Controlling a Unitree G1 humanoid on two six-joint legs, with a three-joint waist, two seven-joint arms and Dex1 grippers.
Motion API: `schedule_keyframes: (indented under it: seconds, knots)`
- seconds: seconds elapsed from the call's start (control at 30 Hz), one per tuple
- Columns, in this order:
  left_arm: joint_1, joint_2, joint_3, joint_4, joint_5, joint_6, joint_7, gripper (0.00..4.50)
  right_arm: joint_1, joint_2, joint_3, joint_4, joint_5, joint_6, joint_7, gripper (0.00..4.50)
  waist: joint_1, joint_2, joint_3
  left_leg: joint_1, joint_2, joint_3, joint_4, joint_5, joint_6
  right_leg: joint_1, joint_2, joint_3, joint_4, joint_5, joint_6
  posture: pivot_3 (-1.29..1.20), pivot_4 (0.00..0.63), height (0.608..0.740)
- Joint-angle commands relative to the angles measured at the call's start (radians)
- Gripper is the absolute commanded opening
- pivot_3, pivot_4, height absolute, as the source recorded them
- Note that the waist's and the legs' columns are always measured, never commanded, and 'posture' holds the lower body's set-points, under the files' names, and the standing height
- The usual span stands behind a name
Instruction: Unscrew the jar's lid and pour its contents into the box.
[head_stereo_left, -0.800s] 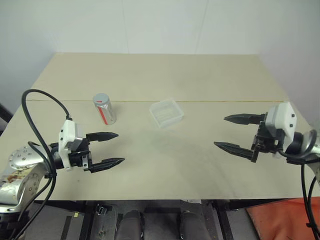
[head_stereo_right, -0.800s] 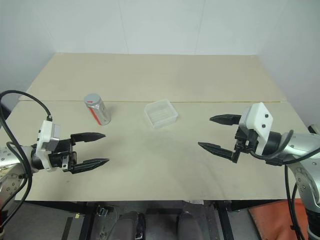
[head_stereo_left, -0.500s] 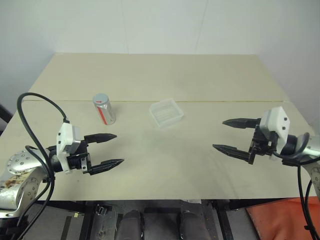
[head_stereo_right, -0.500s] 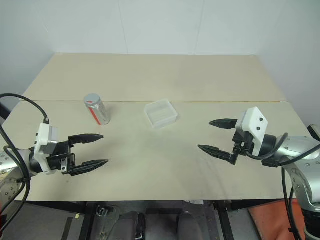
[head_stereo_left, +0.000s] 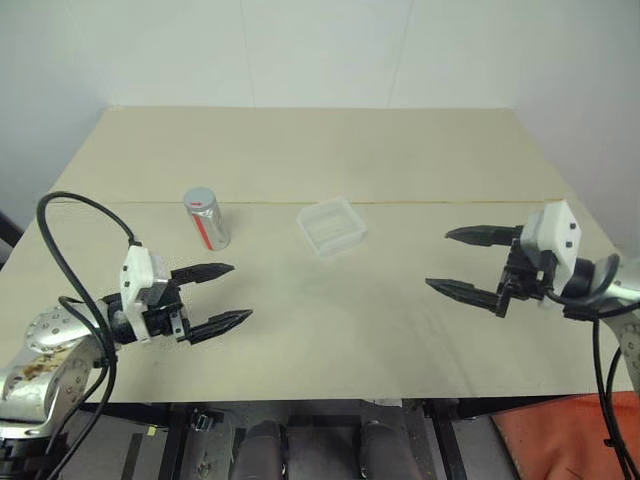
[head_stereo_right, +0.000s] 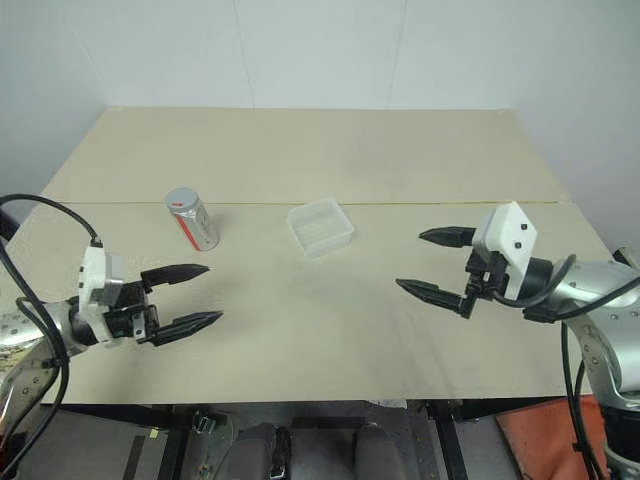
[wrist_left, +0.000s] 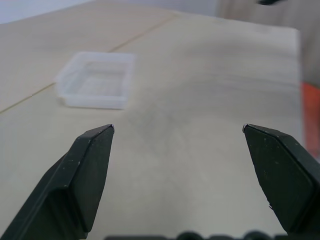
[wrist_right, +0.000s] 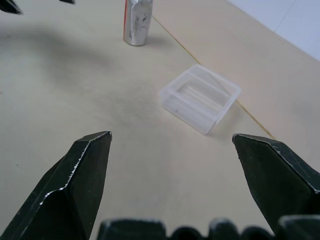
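Left gripper (head_stereo_left: 222, 296): hovers over the near left part of the desk (head_stereo_left: 330, 150), jaws spread wide and holding nothing, pointing toward the middle.
Jar (head_stereo_left: 206, 218): stands upright on the desk just beyond the left gripper, apart from it, red and white label facing the camera.
Lid (head_stereo_left: 200, 198): sits on top of the jar, so the unscrewing looks not yet begun.
Box (head_stereo_left: 331, 226): rests flat on the desk near its middle, to the right of the jar and apart from it, seemingly empty.
Right gripper (head_stereo_left: 470, 262): hangs above the right side of the desk, jaws spread wide and empty, well apart from jar and box.
Risk: the jar is narrow and upright; a jaw arriving off-centre could likely tip or roll it. The light box may slide if nudged, and a tilted pour could spill onto the desk.
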Motion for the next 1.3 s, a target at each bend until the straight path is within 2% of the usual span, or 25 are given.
schedule_keyframes:
  seconds: [0.03, 0.1, 0.3, 0.43, 0.6, 1.3]
  knots:
    - [0.038, -0.122, -0.036, -0.070, 0.109, -0.048, 0.216, 4.48, -0.038, -0.016, 0.003, 0.008, 0.000, -0.023, 0.026, 4.50, 0.001, 0.000, 0.000, 0.000, 0.000, 0.000, 0.000, 0.000, 0.000, 0.000, 0.000, 0.000, 0.000, 0.000, 0.000, 0.00, 0.150, 0.740]
    - [0.060, -0.192, -0.050, -0.087, 0.182, -0.097, 0.304, 4.48, -0.046, -0.020, 0.012, 0.009, 0.013, -0.007, 0.044, 4.50, 0.002, 0.000, 0.000, -0.001, 0.000, -0.001, 0.000, 0.000, 0.000, 0.000, 0.000, 0.000, 0.000, 0.000, 0.000, 0.00, 0.150, 0.740]
    - [0.127, -0.317, -0.062, -0.103, 0.296, -0.164, 0.476, 4.48, -0.090, -0.021, 0.058, 0.020, 0.006, 0.012, 0.061, 4.50, 0.002, 0.000, 0.000, 0.001, 0.000, -0.001, 0.000, 0.000, 0.000, 0.002, 0.000, 0.000, 0.000, 0.000, 0.000, 0.00, 0.150, 0.740]
    - [0.109, -0.400, -0.041, -0.053, 0.372, -0.202, 0.614, 4.48, -0.109, -0.017, 0.071, 0.025, 0.010, 0.012, 0.069, 4.50, 0.002, 0.000, 0.000, 0.002, -0.001, -0.001, 0.000, 0.000, 0.000, 0.003, 0.000, 0.000, 0.000, 0.000, 0.000, 0.00, 0.150, 0.740]
    - [0.044, -0.390, -0.009, 0.008, 0.378, -0.208, 0.652, 4.48, -0.114, -0.010, 0.076, 0.023, 0.009, 0.008, 0.068, 4.50, 0.005, 0.000, 0.000, 0.003, -0.001, -0.002, 0.000, 0.000, 0.000, 0.005, 0.000, -0.001, -0.001, 0.000, 0.000, 0.00, 0.150, 0.740]
    - [-0.284, -0.298, -0.022, 0.421, 0.396, -0.268, 0.579, 4.48, -0.070, 0.012, 0.046, -0.035, 0.027, 0.009, 0.022, 4.50, 0.005, 0.000, 0.000, 0.004, -0.001, -0.003, 0.000, 0.000, 0.000, 0.008, 0.000, -0.004, -0.005, 0.002, 0.000, 0.00, 0.150, 0.740]
